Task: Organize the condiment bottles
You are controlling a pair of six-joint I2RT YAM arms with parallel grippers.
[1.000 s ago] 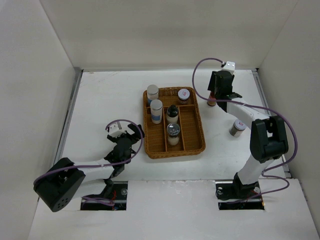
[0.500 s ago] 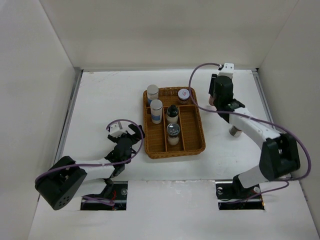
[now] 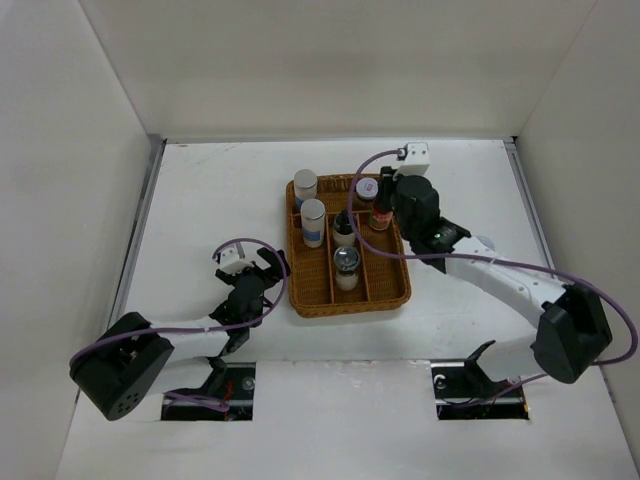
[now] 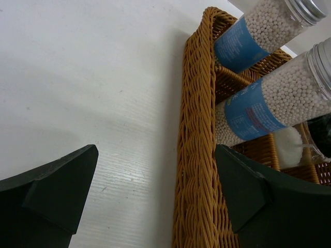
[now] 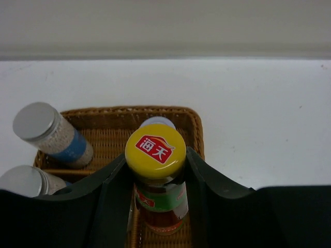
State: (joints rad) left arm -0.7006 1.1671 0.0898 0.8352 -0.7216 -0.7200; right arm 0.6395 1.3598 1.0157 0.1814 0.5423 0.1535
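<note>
white tabletop, plain white walls; left gripper gaping, right gripper tight around yellow-capped bottle over wicker tray

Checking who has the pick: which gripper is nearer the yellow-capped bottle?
Right. The right gripper is clamped on the yellow-capped bottle over the wicker tray; the left gripper sits open beside the tray's left rim, far from the bottle.
</note>
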